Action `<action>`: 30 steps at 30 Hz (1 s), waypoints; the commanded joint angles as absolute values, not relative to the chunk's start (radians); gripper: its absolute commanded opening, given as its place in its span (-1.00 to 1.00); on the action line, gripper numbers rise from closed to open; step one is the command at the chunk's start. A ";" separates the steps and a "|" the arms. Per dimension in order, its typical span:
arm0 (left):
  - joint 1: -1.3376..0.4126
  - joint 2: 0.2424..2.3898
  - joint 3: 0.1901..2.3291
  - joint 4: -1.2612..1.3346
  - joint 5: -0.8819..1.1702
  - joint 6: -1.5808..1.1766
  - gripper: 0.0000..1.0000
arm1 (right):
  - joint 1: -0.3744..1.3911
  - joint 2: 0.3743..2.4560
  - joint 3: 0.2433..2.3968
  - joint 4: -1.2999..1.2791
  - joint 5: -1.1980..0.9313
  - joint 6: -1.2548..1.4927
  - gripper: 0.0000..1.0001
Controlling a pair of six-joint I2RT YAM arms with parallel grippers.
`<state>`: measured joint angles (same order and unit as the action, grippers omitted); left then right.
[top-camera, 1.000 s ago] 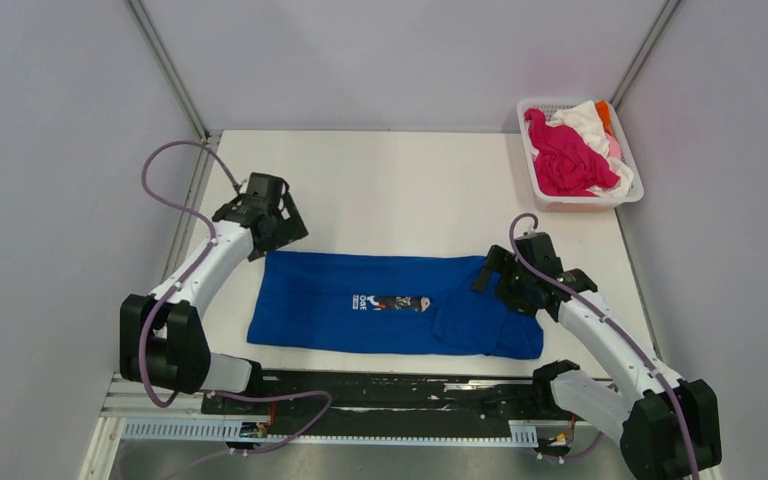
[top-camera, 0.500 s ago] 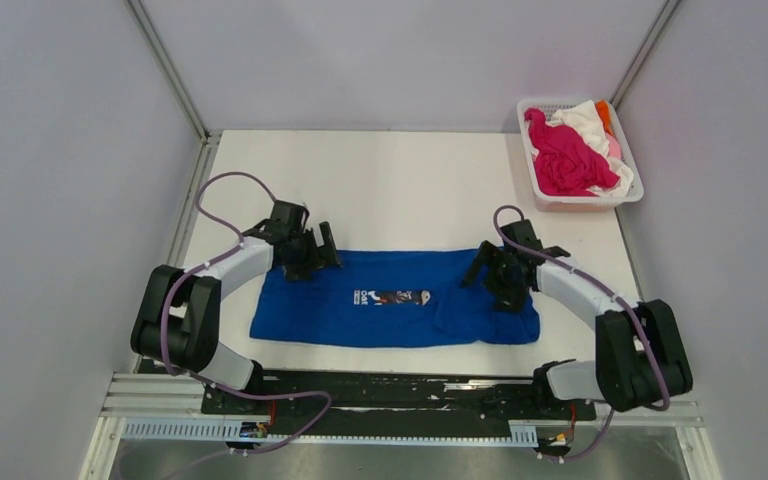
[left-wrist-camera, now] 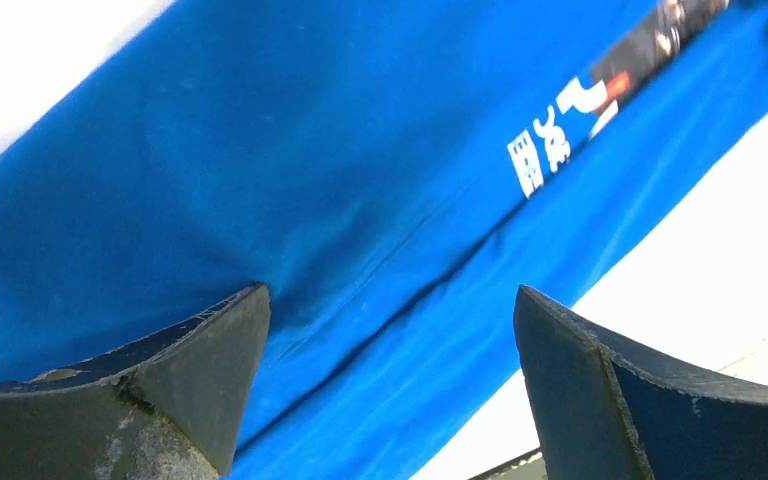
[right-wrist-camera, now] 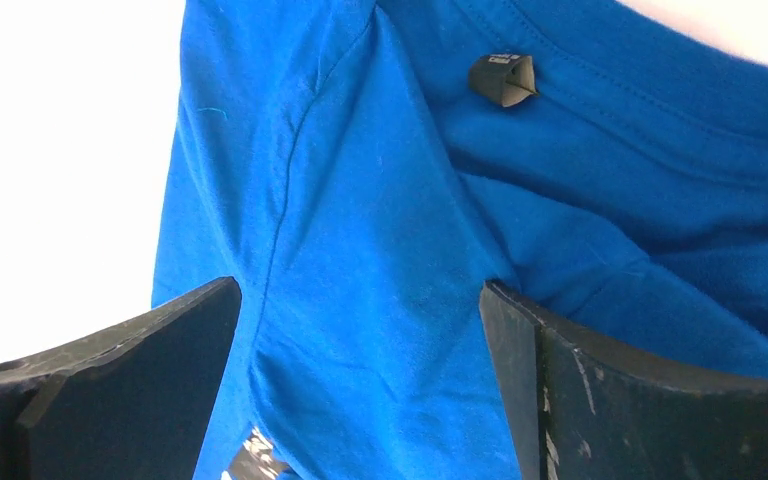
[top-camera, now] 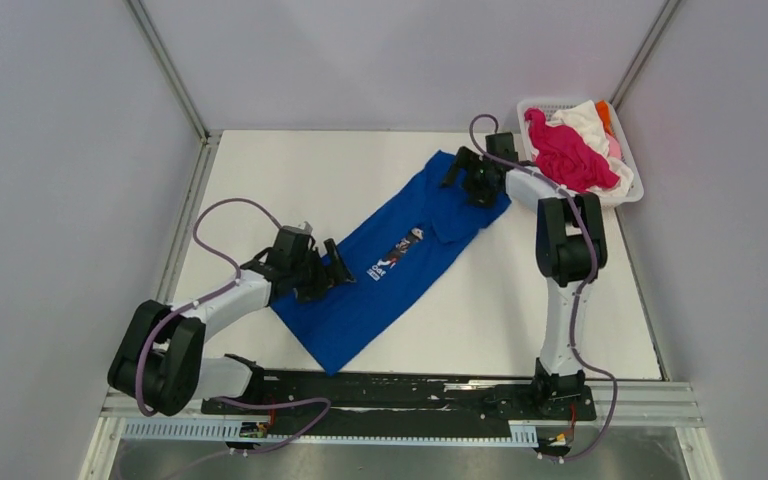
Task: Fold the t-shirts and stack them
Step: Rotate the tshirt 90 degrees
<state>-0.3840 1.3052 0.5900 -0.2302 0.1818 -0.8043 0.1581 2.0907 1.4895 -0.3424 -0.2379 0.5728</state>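
Note:
The royal blue t-shirt (top-camera: 360, 312) lies folded into a long strip, running diagonally from the near left to the far right of the table, its chest print (top-camera: 396, 250) facing up. My left gripper (top-camera: 326, 275) is low over the strip's near half, jaws open with blue cloth (left-wrist-camera: 390, 180) beneath them. My right gripper (top-camera: 470, 180) is over the collar end by the basket, jaws open over blue cloth (right-wrist-camera: 360, 200); the neck label (right-wrist-camera: 501, 78) shows. The magenta t-shirt (top-camera: 565, 155), white t-shirt (top-camera: 585, 118), orange t-shirt (top-camera: 604, 112) and pink t-shirt (top-camera: 615, 148) lie heaped in the basket.
The white slatted basket (top-camera: 580, 202) stands at the table's far right corner, close to my right gripper. The white table (top-camera: 310, 180) has metal frame posts at its back corners and grey walls on both sides.
The blue strip has swung from lying level across the near table to a diagonal. My right gripper moved far back toward the basket; my left gripper moved nearer and slightly right.

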 commanded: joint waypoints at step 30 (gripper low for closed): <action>-0.739 0.975 0.690 -0.668 -0.168 -0.839 1.00 | 0.336 1.761 1.425 -0.246 -0.264 0.395 1.00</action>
<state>-0.7494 1.0546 0.7017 -0.4255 -0.0669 -0.8471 0.3023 1.9766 1.7203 -0.2337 -0.3683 0.3267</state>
